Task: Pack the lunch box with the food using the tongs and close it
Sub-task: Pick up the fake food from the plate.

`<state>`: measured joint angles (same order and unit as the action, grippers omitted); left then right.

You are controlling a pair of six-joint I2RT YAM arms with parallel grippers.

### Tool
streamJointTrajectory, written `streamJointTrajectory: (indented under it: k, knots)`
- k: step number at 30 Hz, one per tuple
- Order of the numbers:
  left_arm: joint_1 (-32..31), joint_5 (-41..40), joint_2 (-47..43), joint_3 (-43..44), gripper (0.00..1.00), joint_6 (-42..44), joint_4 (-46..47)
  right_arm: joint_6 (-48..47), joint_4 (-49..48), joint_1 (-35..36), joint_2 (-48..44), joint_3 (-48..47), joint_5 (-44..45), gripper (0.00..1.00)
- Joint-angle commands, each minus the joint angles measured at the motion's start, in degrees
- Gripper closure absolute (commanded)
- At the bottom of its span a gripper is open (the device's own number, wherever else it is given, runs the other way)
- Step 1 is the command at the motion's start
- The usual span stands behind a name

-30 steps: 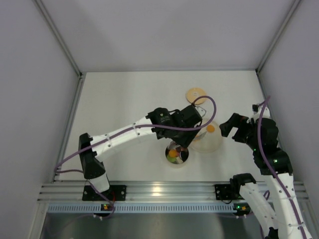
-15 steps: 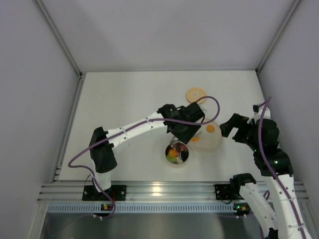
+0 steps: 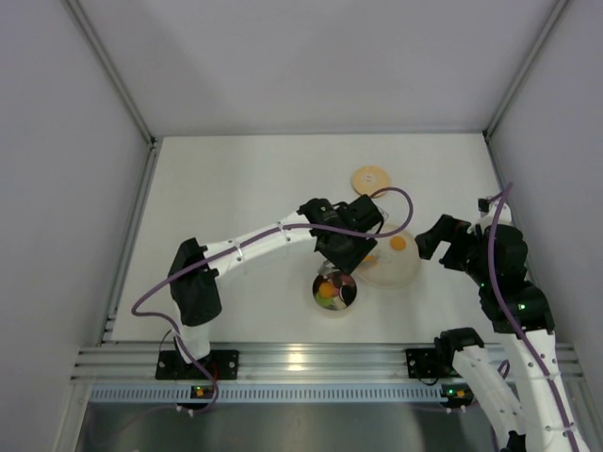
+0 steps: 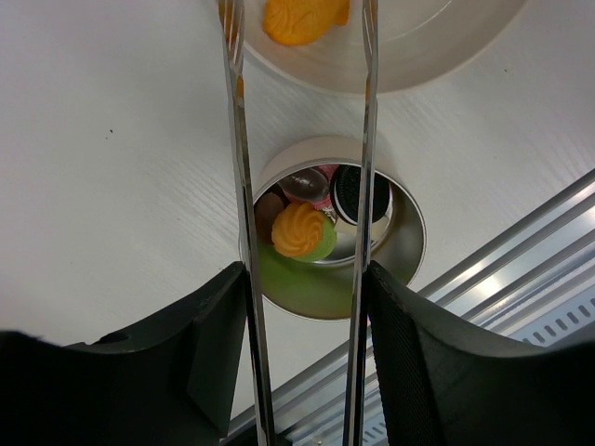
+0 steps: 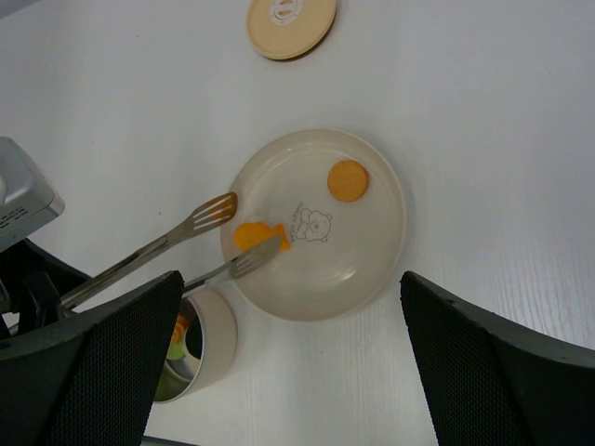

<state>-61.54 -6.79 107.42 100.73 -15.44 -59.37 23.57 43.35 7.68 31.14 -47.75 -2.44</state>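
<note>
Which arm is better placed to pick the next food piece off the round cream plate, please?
Left: the left gripper grips slim silver metal tongs whose tips flank a lumpy orange piece. The right gripper holds nothing.

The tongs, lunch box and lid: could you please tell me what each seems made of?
Tongs: metal, probably steel; thin, silver, shiny arms. Lunch box: polished metal too; its inner wall mirrors the food. Lid: probably wood, matte tan, though the look leaves plastic open.

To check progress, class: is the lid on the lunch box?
No, the lid lies well apart from the open lunch box.
</note>
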Motion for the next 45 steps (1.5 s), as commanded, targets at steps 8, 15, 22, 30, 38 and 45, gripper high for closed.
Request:
streamJointTrajectory:
  k: [8, 15, 22, 30, 38, 45]
  knots:
    - [0.5, 2.3, 1.3, -0.9, 0.43, 1.5, 1.5, -0.3, 0.9, -0.7, -0.1, -2.2, 0.2, 0.00]
    - [1.1, 3.9, 2.1, -1.3, 0.44, 1.6, 1.9, -0.5, 1.1, -0.7, -0.2, -2.4, 0.7, 0.00]
    - [1.1, 4.9, 1.3, -1.0, 0.57, 1.6, 2.1, -0.3, 1.1, -0.7, -0.2, -2.4, 0.6, 0.01]
    - [1.0, 4.6, 0.0, -0.2, 0.62, 1.8, 2.5, 0.0, 0.9, -0.7, -0.2, -2.3, 0.5, 0.01]
    - [1.0, 3.7, -1.6, 2.2, 0.62, 2.0, 2.9, -0.1, 0.9, -0.7, 0.0, -2.6, 0.6, 0.01]
    - [1.0, 2.8, -3.4, 3.6, 0.62, 2.1, 2.7, 0.0, 0.9, -0.7, 0.1, -2.5, 0.6, 0.00]
